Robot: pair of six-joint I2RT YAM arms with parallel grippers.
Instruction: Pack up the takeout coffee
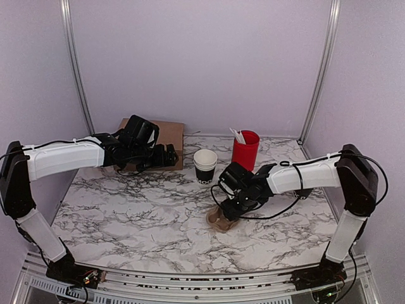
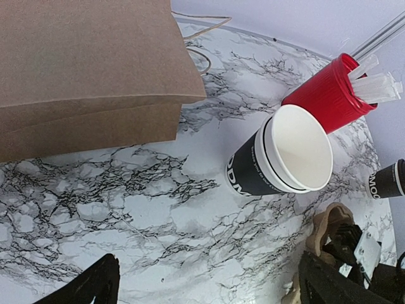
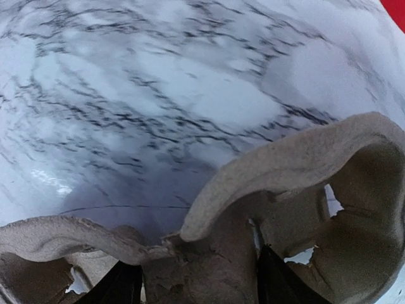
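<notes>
Takeout coffee [image 2: 389, 180] just peeks in at the right edge of the left wrist view. A black side with white letters shows, and the lid is cut off. It sits on the counter [image 1: 126, 209] beyond the pulp cup carrier [image 2: 329, 228] and off to the side of the stack of lidless cups [image 2: 278, 158]. It looks upright, though too little shows to be sure. From overhead the right arm hides it.

That puts it on the right arm's side, near the right pincer [image 3: 197, 272]. That pincer is down on the carrier, jaws partway in and clamped across its middle ridge, pulp filling the gap.

The left pincer [image 2: 209, 269] hangs spread wide and empty by the paper bag [image 2: 82, 69], well apart from the coffee. So I reckon the right arm is nearer, but it's occupied.
</notes>
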